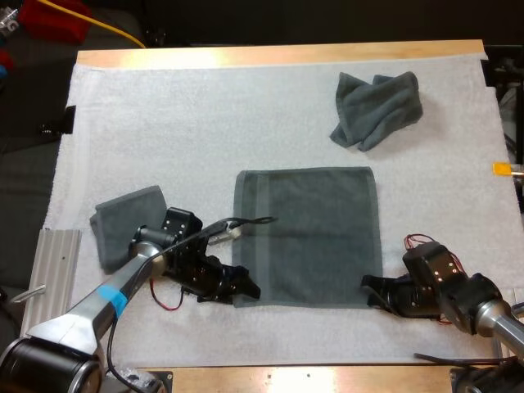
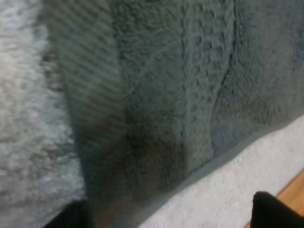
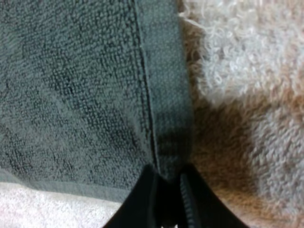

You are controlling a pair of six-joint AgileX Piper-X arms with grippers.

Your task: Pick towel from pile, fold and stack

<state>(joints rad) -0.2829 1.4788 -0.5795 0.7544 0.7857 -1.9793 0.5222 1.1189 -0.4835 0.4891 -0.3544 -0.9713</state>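
Observation:
A dark grey-green towel (image 1: 307, 237) lies spread flat in the middle of the mat. My left gripper (image 1: 243, 286) is at its near left corner; in the left wrist view its fingers (image 2: 275, 209) stand wide apart with the towel's corner (image 2: 180, 118) between them, not pinched. At the near right corner my right gripper (image 1: 373, 291) is low on the mat. In the right wrist view the right gripper (image 3: 167, 179) is shut on the towel's hem (image 3: 164, 95). A crumpled towel (image 1: 377, 108) lies at the far right. A folded towel (image 1: 127, 223) rests at the left.
The white mat (image 1: 205, 123) covers most of the wooden table (image 1: 278, 54). A ribbed metal plate (image 1: 53, 270) sits off the mat's near left edge. Bare mat lies between the flat towel and the crumpled one.

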